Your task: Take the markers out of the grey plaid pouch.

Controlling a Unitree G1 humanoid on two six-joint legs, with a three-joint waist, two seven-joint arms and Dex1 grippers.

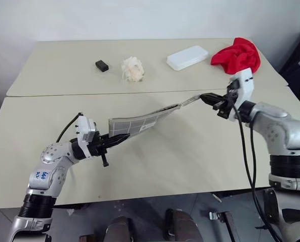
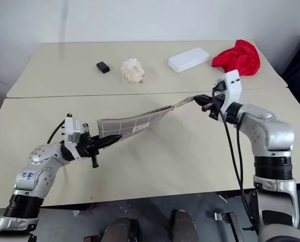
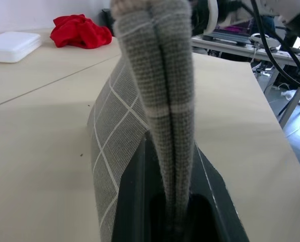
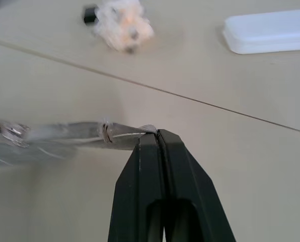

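both grippers, left gripper and right gripper, stretch grey plaid pouch between them.

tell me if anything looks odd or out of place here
Nothing spilled or damaged. The one unusual sight: the grey plaid pouch hangs stretched in the air above the table, its lower end clamped in the left tool, its zip pull pinched by the right tool.

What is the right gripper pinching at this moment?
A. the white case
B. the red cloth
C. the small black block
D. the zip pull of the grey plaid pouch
D: the right gripper is shut on the zip pull, with the grey plaid pouch stretched above the table between it and the left gripper.
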